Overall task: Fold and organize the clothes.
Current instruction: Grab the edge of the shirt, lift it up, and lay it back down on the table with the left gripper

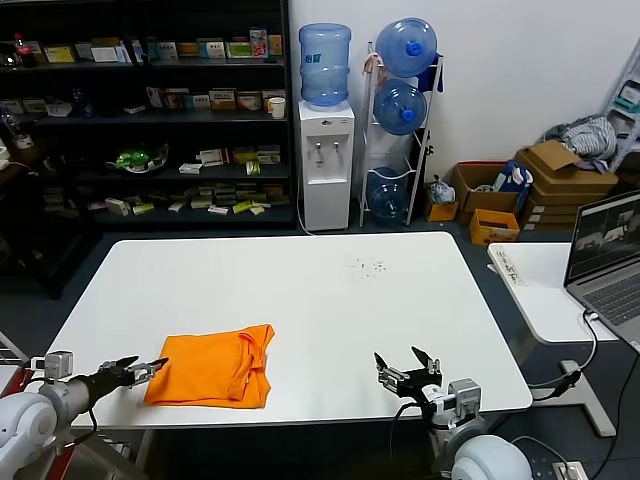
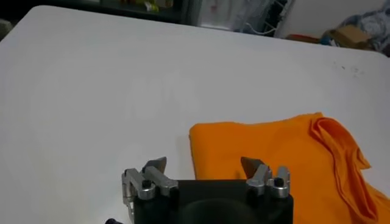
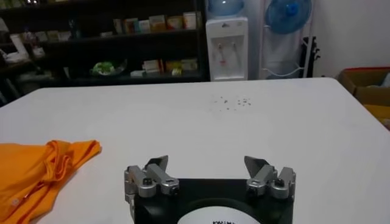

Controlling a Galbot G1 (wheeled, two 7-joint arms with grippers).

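From the head view, the orange T-shirt [image 1: 215, 366] lies folded on the white table [image 1: 330, 290] just ahead of the left gripper [image 1: 143, 370], whose jaws gape wide — thin, limp cloth, best pinched at an edge. Left wrist view: its corner sits just beyond the fingertips [image 2: 156, 164]. Right wrist view: the right gripper [image 3: 207, 163] — wide open too — stands well apart.

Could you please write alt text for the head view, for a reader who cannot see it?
A folded orange T-shirt lies near the front left of a white table. The left gripper sits open just beside its left edge, and the right gripper waits open over the table's front right edge. Behind stand dark shelves and a water dispenser.
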